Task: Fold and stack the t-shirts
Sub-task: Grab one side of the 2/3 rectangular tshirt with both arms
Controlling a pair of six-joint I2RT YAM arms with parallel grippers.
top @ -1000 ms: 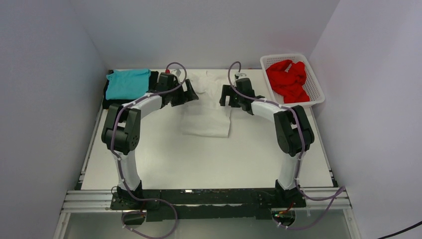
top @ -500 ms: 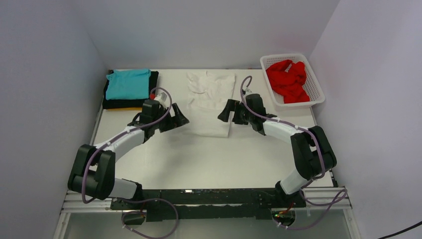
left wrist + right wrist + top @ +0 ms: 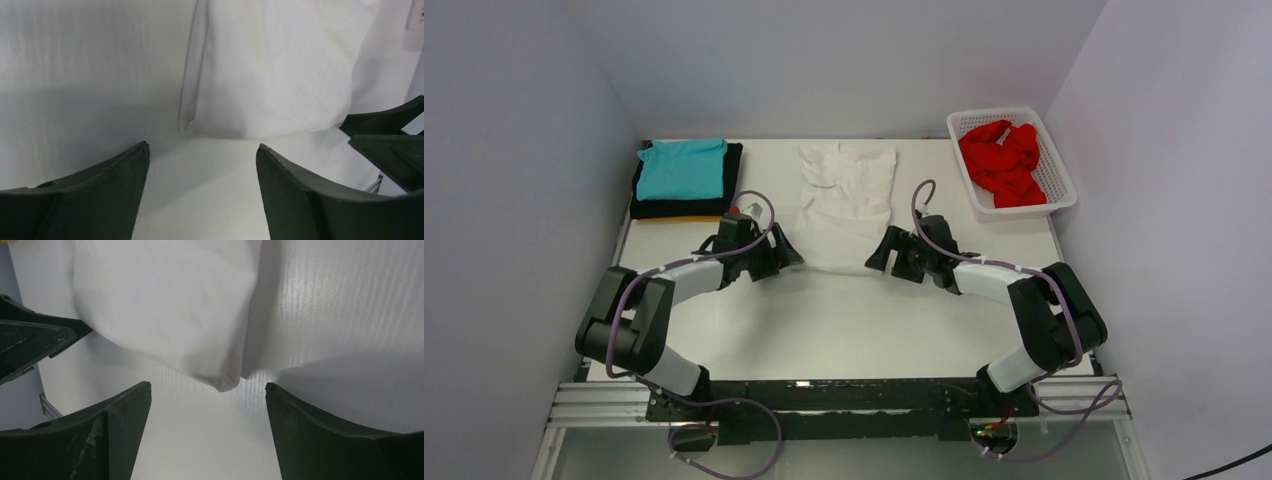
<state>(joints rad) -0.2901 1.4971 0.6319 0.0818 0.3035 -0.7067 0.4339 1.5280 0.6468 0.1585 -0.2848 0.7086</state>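
A white t-shirt (image 3: 848, 205) lies flat in a long strip down the middle of the table. Its near left corner (image 3: 192, 122) sits just ahead of my left gripper (image 3: 786, 257) (image 3: 202, 150), which is open and holds nothing. My right gripper (image 3: 880, 262) (image 3: 207, 390) is open too, with the shirt's near right corner (image 3: 227, 380) just ahead of its jaws. A teal t-shirt (image 3: 682, 168) lies folded on a black one (image 3: 732, 180), with a yellow-orange edge (image 3: 669, 218) below them. A red t-shirt (image 3: 1004, 160) lies crumpled in the basket.
The white lattice basket (image 3: 1056, 175) stands at the back right corner. The folded stack sits at the back left by the wall. Both forearms lie low over the table, angled inward toward the white shirt's near end.
Both grippers have drawn back from the shirt's far part toward its near end and come down low. The white shirt still lies a little wrinkled, its far part now uncovered.
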